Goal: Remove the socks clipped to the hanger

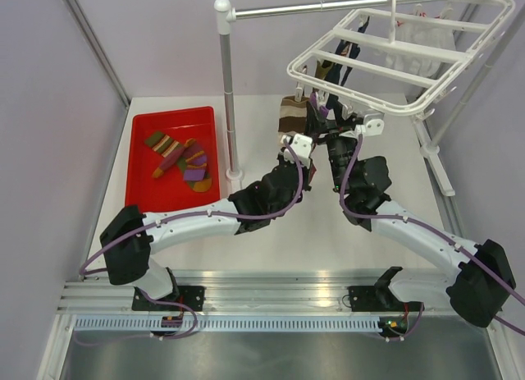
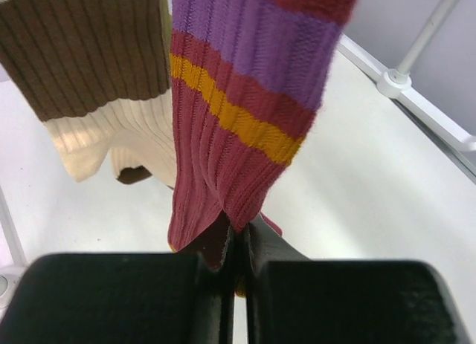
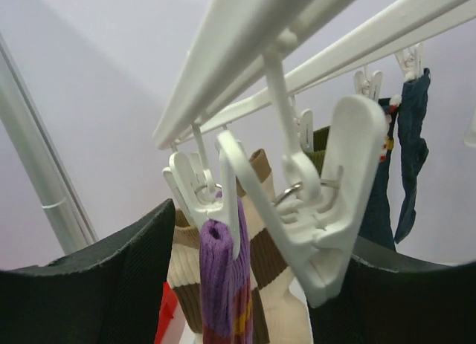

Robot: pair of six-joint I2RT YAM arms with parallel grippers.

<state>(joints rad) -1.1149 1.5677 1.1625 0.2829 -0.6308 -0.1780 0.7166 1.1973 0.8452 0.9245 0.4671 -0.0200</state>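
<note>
From overhead, the white hanger (image 1: 353,91) hangs above both pincers. The left gripper (image 1: 310,127) and right gripper (image 1: 338,117) crowd together beneath its near rim, and a brown-and-cream sock (image 1: 292,113) dangles just left of them. Far off to their left, a red tray (image 1: 133,160) holds two striped socks (image 1: 180,157). At the left wrist, the left gripper (image 2: 239,273) is pinched tight on the bottom hem of a purple-and-maroon striped sock (image 2: 238,99). At the right wrist, the right gripper (image 3: 245,284) is spread wide, with a white clip (image 3: 327,195) and the clipped purple top of that sock between its fingers. A navy sock (image 3: 409,143) hangs beyond it to the right.
</note>
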